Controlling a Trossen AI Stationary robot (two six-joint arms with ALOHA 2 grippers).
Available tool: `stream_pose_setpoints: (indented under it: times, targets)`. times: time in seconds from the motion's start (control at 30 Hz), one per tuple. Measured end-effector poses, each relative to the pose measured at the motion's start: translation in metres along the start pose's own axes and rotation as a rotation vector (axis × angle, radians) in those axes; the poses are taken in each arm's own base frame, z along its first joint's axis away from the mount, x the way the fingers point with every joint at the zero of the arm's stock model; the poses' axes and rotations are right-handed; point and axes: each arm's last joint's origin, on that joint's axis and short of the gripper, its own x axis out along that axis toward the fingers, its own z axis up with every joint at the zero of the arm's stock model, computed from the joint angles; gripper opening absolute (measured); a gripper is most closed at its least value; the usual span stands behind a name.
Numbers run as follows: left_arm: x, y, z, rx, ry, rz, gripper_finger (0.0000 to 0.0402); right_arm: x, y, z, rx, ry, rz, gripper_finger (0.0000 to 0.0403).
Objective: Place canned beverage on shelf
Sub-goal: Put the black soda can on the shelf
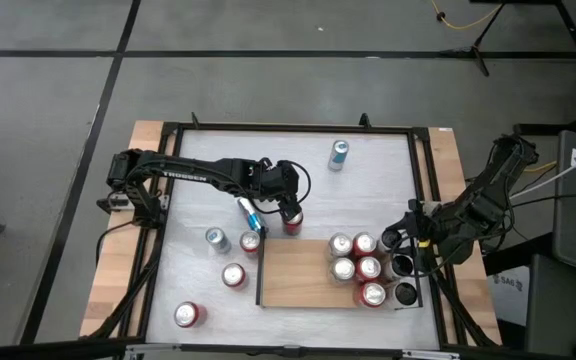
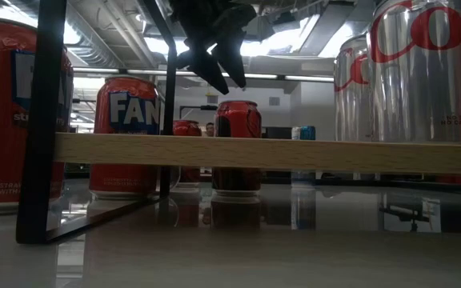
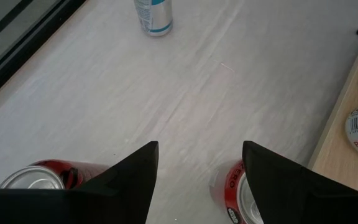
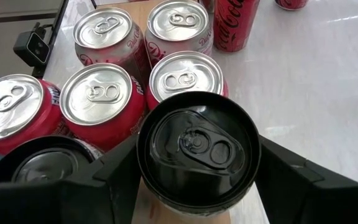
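At the right end of the shelf (image 1: 298, 275), grips a black can (image 4: 194, 140) with the right hand (image 1: 405, 240), fingers clamped against its wall on both sides, lid facing up. Cannot tell whether that can rests on the board or hangs just above it. Keeps close company there: a second black can (image 4: 45, 165) just beside it, and a tight cluster of silver-topped cans (image 4: 104, 93) standing on the wood toward the shelf's middle. Leaves the shelf's left half bare. Beyond the shelf's far long edge, on the white table (image 1: 198, 190), holds the left hand (image 3: 201, 146) over an upright red can (image 2: 237, 144), fingers spread apart and pointing down, tips just above the lid and not touching it. Shows further loose cans (image 1: 233, 275) on the table left of the shelf, and a blue-and-silver can (image 1: 339, 155) well apart near the far side.
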Motion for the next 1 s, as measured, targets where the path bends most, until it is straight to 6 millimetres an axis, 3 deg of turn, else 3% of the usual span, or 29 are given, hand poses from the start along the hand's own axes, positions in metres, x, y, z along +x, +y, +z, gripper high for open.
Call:
stream_pose_setpoints:
  times: [0.47,1.0]
  targets:
    - [0.0,0.0,0.0,0.0,-0.003,-0.001,0.0226,0.0,0.0,-0.003,-0.009,0.046,0.027,0.0339]
    - [0.0,-0.001,0.002,-0.007,-0.02,-0.011,0.0226,-0.009,-0.009,0.0,0.02,-0.04,0.008,0.0347]
